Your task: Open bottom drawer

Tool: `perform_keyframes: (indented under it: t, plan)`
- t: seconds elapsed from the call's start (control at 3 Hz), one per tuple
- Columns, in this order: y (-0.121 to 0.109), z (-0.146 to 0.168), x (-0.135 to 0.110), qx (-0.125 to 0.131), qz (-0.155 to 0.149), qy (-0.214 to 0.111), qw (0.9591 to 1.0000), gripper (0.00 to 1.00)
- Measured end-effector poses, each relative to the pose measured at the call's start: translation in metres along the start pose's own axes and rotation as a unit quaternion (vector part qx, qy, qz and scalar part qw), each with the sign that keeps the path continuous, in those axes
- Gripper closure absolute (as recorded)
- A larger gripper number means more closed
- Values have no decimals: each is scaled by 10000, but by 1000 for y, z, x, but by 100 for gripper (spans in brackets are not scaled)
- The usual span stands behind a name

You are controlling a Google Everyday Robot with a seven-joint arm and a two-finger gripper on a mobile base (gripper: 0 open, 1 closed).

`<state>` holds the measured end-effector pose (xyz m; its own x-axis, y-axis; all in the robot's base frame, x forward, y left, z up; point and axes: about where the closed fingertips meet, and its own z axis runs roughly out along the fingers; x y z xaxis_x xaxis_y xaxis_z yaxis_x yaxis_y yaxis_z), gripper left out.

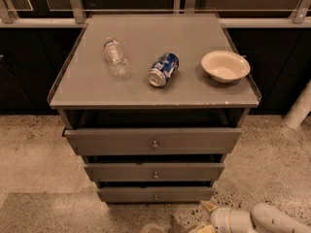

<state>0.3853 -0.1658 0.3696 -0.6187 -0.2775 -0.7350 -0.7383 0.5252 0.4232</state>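
Bottom drawer (155, 194): lowest of three grey fronts, below the worktop's front edge, close to the floor; a dark gap showed above its front.
Knob (156, 196): small, round, metal, at the centre of the bottom drawer front.
Gripper (206, 218): low at the frame's bottom edge, in front of the cabinet and past the bottom drawer's right end, apart from the front; it was fully open.
Arm (272, 220): white, rounded segments, running right from the gripper along the floor side of the frame.
Middle drawer (154, 171): next front up, wider-looking, with its own centre knob.
Top drawer (153, 141): widest front, just under the worktop's front edge, standing out furthest.
Worktop (146, 89): flat grey, with a raised lip along its left and right edges.
Bottle (115, 56): clear plastic, lying on its side toward the left edge.
Can (164, 69): blue and silver, lying on its side near the middle, open end toward the front edge.
Bowl (225, 66): pale, upright, near the right edge.
Floor (34, 149): speckled, pale.
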Motion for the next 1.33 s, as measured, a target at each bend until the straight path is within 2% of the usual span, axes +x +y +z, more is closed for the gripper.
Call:
perform_keyframes:
  t: [0.33, 0.67, 1.0, 1.33]
  plan:
    - [-3, 4, -2, -15, -15, -4, 10000, 0]
    - [0, 1, 18, 99, 348, -55, 9993, 0]
    - [-12, 7, 35, 109, 394, -305, 9987, 0]
    - [-58, 38, 60, 77, 297, -691, 9971, 0]
